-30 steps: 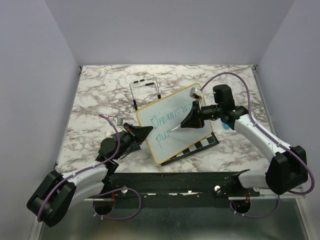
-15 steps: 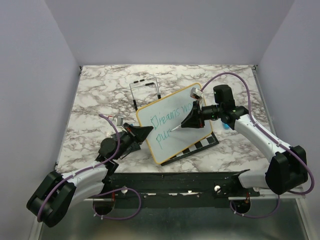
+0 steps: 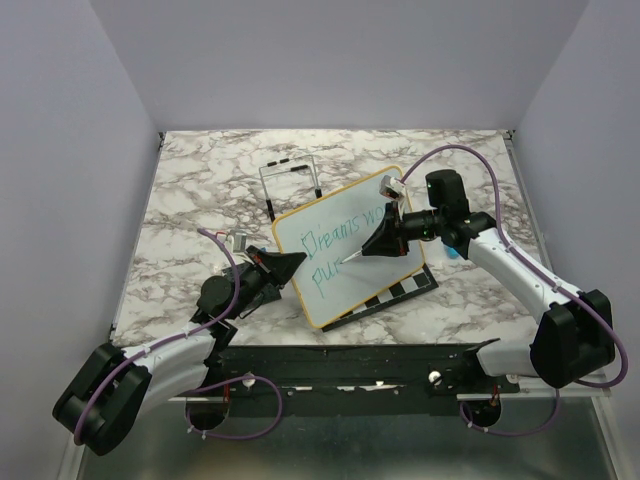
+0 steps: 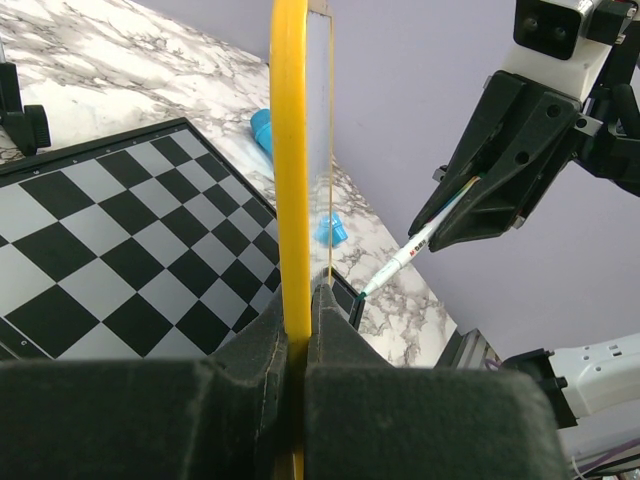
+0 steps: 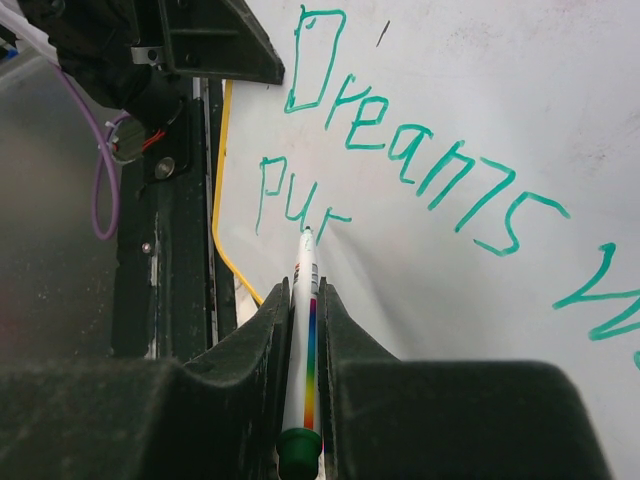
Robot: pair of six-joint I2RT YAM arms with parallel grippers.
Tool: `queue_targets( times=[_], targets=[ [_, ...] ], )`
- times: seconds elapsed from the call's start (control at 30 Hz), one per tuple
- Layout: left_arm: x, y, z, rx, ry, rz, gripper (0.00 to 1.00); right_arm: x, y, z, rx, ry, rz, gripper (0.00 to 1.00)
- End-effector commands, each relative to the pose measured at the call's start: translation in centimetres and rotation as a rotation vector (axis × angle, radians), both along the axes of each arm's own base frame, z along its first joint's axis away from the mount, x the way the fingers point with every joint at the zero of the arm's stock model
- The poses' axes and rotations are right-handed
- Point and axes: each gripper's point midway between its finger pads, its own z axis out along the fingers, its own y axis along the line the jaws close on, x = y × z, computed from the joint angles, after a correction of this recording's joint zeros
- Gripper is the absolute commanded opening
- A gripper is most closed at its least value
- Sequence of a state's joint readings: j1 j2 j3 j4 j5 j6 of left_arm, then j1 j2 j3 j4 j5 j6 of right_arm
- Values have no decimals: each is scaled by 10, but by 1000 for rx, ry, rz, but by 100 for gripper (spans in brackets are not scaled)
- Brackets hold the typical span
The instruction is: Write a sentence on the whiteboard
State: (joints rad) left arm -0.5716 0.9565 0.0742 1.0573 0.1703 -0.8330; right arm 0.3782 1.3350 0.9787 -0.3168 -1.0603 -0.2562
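Observation:
The whiteboard (image 3: 375, 282), white with a yellow frame, is propped at a tilt over the chessboard (image 3: 402, 291). My left gripper (image 3: 297, 262) is shut on its left edge; in the left wrist view the yellow frame (image 4: 290, 150) runs up between the fingers of that gripper (image 4: 298, 300). My right gripper (image 3: 368, 250) is shut on a white marker (image 5: 305, 330) with a rainbow stripe. Its tip hovers just off the board by the "r" of "pur". The teal sentence (image 5: 400, 150) reads "Dreams w…" on the first line and "pur" (image 5: 295, 205) below. The right gripper (image 5: 305, 290) hides the rest of that word.
A silver and black wire stand (image 3: 292, 180) stands behind the board. Small blue objects (image 4: 330, 230) lie on the marble table to the right of the chessboard (image 4: 120, 230). Purple walls close in the table on three sides.

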Motion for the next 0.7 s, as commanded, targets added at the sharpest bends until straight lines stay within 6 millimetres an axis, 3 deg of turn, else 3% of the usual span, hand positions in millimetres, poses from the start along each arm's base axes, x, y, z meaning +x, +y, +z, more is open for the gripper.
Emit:
queue_targets(
  times=[0.0, 0.67],
  targets=[
    [-1, 2, -12, 75, -32, 11, 0, -1, -1, -8, -7, 14, 5, 1],
    [-1, 3, -11, 72, -33, 14, 0, 4, -3, -17, -34, 17, -11, 1]
  ],
)
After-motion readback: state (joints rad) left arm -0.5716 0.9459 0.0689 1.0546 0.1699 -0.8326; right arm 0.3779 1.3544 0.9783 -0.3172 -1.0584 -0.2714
